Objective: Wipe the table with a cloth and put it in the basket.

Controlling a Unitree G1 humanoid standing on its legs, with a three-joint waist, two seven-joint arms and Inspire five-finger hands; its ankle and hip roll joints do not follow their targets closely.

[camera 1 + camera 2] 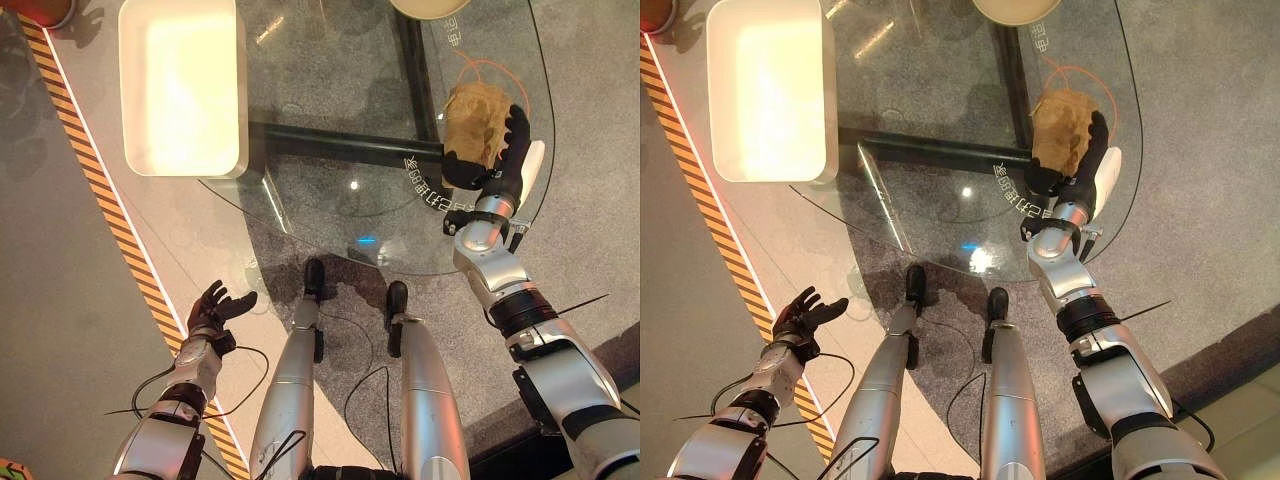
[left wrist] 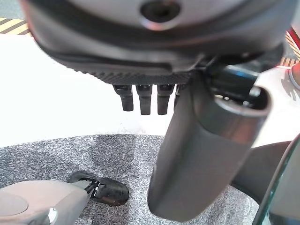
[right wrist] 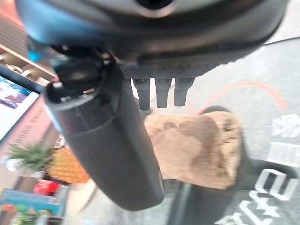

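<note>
A crumpled tan cloth lies on the round glass table near its right edge, also seen past the fingers in the right wrist view. My right hand hovers above the cloth's near right side. Its fingers run straight above the cloth and its thumb is above the cloth's near edge, so the hand is open. A white rectangular basket stands at the table's far left. My left hand hangs low at the left, off the table, fingers relaxed and open, holding nothing.
A thin orange ring is marked on the glass around the cloth. A cream round dish sits at the table's far edge. Yellow-black striped tape runs along the floor on the left, with a red object beyond it.
</note>
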